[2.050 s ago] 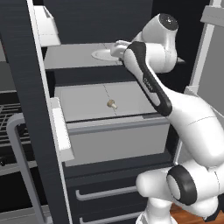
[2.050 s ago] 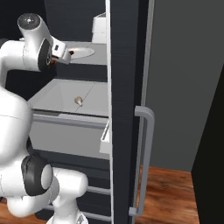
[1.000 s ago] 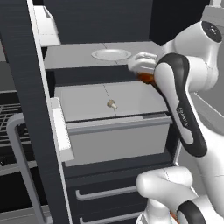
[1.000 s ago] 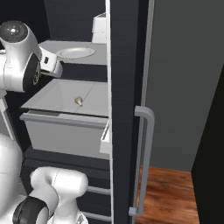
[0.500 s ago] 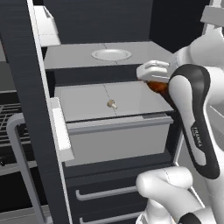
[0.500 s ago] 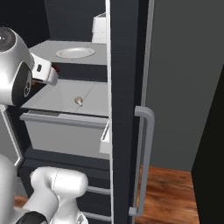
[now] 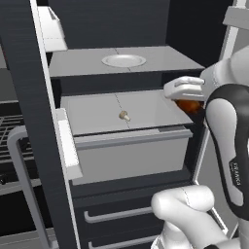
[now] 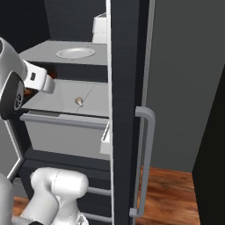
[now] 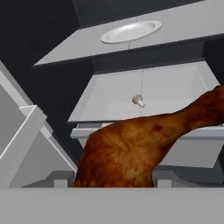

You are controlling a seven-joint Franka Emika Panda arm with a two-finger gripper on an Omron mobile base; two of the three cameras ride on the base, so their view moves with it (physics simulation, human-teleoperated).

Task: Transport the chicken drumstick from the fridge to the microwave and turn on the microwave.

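My gripper (image 7: pixel 190 101) is shut on the chicken drumstick (image 7: pixel 187 105), a glossy reddish-brown piece that hangs in the air just off the right front corner of the fridge's pulled-out pale grey drawer (image 7: pixel 131 146). In the hand view the drumstick (image 9: pixel 131 151) lies across the gripper (image 9: pixel 117 179), thick end low at the left and thin end up at the right. The fridge (image 7: pixel 160 58) stands open, with flat grey shelves behind the hand. The microwave is out of view.
A white plate (image 7: pixel 123 60) rests on the upper shelf. A tiny beige mushroom-shaped item (image 7: pixel 124 115) sits on the shelf above the drawer. The fridge door (image 8: pixel 127 110) with its grey handle (image 8: pixel 147 162) stands open on the right. A black stove grate (image 7: pixel 6 129) is at far left.
The arm has drawn back from over the plate on the shelf, toward the front right of the drawer, carrying the drumstick out of the fridge. The jaws have stayed shut on it.
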